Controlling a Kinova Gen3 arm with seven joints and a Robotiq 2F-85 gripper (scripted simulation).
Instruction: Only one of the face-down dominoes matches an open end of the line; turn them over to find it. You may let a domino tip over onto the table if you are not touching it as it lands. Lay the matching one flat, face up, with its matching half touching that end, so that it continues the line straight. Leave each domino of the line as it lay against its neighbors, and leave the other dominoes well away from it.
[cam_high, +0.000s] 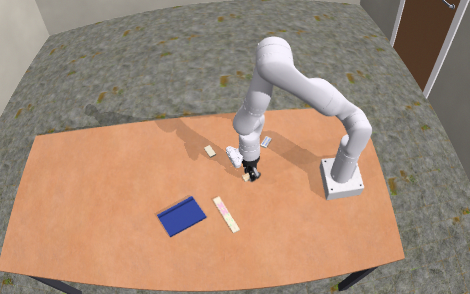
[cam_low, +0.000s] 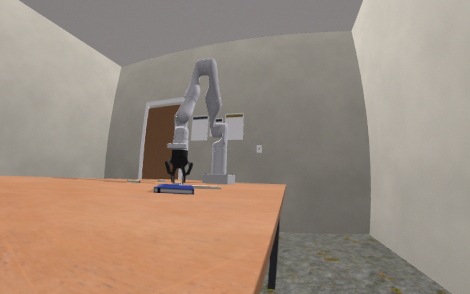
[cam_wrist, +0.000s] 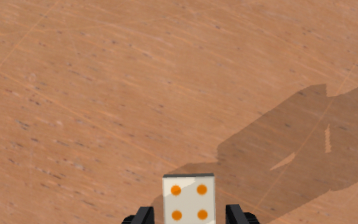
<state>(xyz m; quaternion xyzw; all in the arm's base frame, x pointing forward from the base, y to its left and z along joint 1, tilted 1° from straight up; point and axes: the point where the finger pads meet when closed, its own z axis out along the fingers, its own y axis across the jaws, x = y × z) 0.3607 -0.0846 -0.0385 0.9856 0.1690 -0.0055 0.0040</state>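
My gripper (cam_high: 253, 177) (cam_low: 179, 181) (cam_wrist: 189, 218) is partly open and low over the table, its fingers on either side of a face-up domino (cam_high: 246, 177) (cam_wrist: 189, 202) with gaps between. Its visible half shows four orange pips; the rest is cut off by the wrist view's lower edge. A cream domino (cam_high: 210, 151) lies behind and left, its pips not readable. A pale domino with bluish-grey marks (cam_high: 266, 142) lies behind and right. The line (cam_high: 233, 225) (cam_low: 210, 187) runs straight in front of the gripper, with pink and pale yellow-green marks; its end values are too small to read.
A flat blue box or book (cam_high: 181, 217) (cam_low: 174, 189) lies just left of the line. The robot's base (cam_high: 343, 189) (cam_low: 218, 179) stands at the table's right side. The arm's shadow crosses the table around the back dominoes.
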